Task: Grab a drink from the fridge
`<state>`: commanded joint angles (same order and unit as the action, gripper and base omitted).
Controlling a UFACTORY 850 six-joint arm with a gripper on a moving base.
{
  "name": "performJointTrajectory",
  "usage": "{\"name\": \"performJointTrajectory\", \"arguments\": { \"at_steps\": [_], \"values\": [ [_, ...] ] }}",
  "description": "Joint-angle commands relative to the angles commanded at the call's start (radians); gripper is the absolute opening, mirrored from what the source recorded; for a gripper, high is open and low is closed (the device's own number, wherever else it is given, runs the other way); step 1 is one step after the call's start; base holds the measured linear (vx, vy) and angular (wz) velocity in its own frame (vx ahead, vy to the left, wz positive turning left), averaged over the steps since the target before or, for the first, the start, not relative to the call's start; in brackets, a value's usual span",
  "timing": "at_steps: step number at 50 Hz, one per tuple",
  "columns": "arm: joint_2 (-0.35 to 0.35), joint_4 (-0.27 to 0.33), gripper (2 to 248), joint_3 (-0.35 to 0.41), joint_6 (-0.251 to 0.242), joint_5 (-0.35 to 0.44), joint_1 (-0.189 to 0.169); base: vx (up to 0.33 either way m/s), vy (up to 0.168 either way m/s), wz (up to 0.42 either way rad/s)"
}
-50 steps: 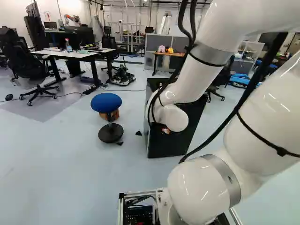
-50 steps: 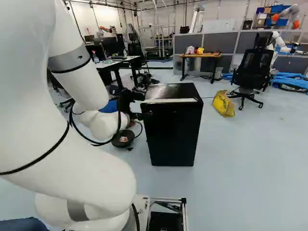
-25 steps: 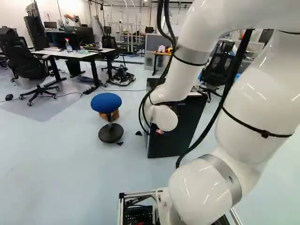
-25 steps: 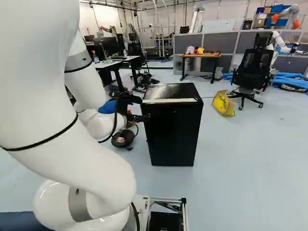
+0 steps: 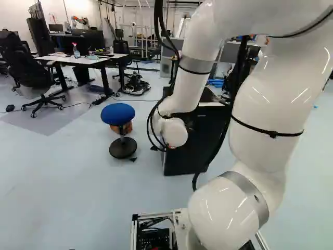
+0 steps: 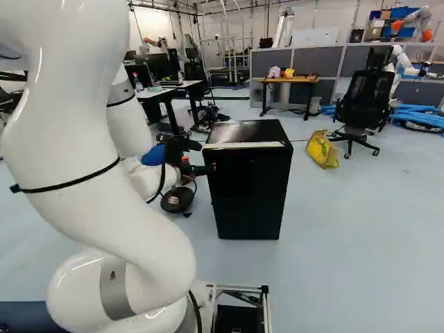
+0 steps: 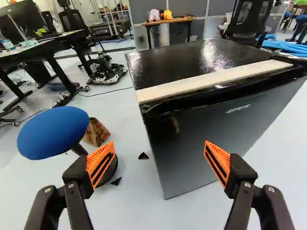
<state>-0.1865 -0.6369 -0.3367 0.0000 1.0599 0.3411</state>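
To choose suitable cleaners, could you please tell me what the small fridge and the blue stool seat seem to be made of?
The fridge looks like dark painted metal, perhaps plastic: its front has a smooth, soft sheen, its top a glossier finish with bright glare. The stool seat seems fabric-covered, judging by its even, matte blue, though vinyl is possible.

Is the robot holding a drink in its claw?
No, the gripper is open, with no drink between its orange pads, and it faces the black fridge.
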Motion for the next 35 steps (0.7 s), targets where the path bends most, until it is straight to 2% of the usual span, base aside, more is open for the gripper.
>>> {"name": "performJointTrajectory", "arguments": {
  "at_steps": [35],
  "values": [
    [-0.178,-0.125,247,-0.098,0.0,0.165,0.021,0.0,0.0,0.0]
  ]
}}
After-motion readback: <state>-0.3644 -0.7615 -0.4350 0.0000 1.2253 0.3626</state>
